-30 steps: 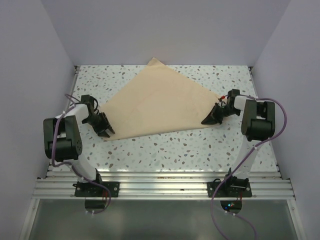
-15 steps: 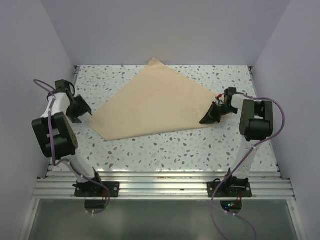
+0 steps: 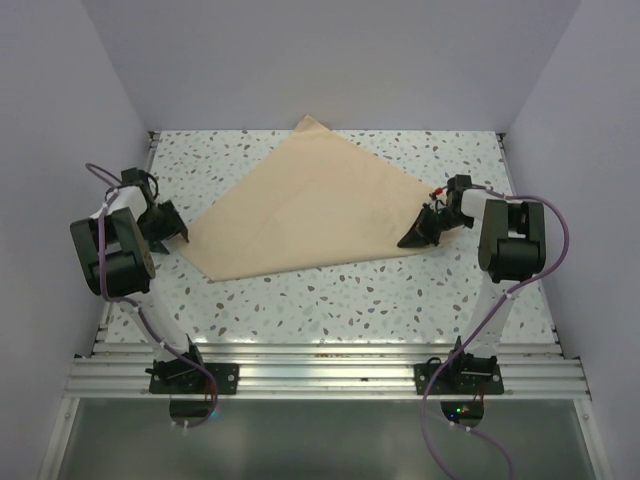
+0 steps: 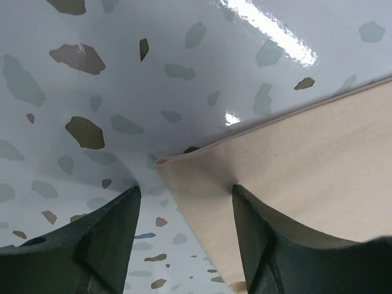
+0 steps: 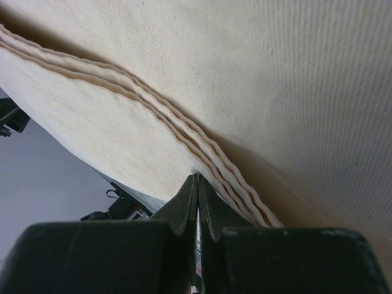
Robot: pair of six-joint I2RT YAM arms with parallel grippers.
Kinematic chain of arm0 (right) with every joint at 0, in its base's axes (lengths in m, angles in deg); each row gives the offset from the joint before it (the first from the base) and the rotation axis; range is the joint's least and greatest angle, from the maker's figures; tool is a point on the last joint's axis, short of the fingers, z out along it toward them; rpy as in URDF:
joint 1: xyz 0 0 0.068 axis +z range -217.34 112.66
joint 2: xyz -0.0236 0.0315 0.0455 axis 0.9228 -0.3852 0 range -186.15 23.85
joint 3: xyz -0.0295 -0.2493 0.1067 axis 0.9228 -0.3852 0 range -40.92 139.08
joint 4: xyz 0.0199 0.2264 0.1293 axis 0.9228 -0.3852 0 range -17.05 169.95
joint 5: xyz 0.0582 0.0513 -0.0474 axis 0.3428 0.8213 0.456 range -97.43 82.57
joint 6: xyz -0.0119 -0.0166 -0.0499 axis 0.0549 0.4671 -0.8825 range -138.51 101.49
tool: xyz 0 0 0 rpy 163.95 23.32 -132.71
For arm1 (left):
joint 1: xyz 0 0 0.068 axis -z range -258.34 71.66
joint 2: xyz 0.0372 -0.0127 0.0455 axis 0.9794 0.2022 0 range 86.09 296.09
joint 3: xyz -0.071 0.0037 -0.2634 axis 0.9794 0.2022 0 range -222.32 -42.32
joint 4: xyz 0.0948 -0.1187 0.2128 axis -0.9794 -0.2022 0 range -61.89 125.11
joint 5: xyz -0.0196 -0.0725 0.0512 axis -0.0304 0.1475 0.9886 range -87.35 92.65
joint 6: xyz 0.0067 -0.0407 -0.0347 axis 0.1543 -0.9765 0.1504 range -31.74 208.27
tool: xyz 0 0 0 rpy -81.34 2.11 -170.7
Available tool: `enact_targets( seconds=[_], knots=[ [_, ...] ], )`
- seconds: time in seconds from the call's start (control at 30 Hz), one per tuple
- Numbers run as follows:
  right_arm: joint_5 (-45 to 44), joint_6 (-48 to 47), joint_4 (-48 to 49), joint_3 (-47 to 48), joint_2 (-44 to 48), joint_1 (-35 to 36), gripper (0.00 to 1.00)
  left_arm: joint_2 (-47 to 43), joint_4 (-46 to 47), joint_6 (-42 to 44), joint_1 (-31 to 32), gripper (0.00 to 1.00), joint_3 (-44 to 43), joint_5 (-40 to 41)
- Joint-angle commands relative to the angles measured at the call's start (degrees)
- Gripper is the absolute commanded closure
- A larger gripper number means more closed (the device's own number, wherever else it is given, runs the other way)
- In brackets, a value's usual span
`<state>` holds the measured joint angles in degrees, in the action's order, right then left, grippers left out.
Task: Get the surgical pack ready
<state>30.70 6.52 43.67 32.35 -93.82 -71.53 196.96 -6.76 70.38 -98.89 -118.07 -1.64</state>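
Item one, surgical pack point(image 3: 310, 215): tan wrapping sheet, folded over on itself into a broad pointed shape, lying flat across the middle and far half of the speckled table point(image 3: 330, 300). No instruments or tray in view. Item two, my left gripper point(image 3: 172, 228): released, jaws standing apart and holding nothing. A second ago it sat on the sheet's near-left edge. Since then it has let go, swung out to the left and come back in low. It now faces the left corner point(image 4: 160, 160) of the sheet, which lies on the table just ahead of the gap between my two fingers and touches neither. Item three, my right gripper point(image 3: 415, 238): clenched, jaws pressed together at the sheet's right corner, where the wrist view shows several stacked fabric edges point(image 5: 202, 147) running right up to the fingertips. I judge it is pinching that corner, which it has held throughout, with only a small shift. Item four, the sheet's outline: practically the same as a second ago, so the release disturbed nothing. Assessment: the last fold looks set down and the left side is re-gripping for another. The parcel is far from finished, and the next need is to slide a finger under that flat corner.
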Motion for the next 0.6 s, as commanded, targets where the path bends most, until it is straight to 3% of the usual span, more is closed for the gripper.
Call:
enact_targets(
  seconds=[0.0, 0.43, 0.53, 0.57],
  knots=[
    [-3.1, -1.2, 0.4, 0.8, 0.2, 0.4, 1.00, 3.4, 5.0, 2.2, -0.1, 0.36, 0.8, -0.9],
    [-5.1, -2.6, -1.3, 2.5, -2.2, 1.0, 1.00, 2.6, 9.3, 2.9, 0.2, 0.62, 3.5, -7.7],
    [-5.5, -3.0, -2.0, 3.3, -2.8, 1.2, 1.00, 2.3, 9.4, 2.6, 0.5, 0.71, 3.5, -8.9],
    [-5.9, -3.2, -2.3, 3.7, -2.9, 1.4, 1.00, 1.7, 9.3, 2.5, 0.6, 0.79, 3.3, -9.2]
  ],
)
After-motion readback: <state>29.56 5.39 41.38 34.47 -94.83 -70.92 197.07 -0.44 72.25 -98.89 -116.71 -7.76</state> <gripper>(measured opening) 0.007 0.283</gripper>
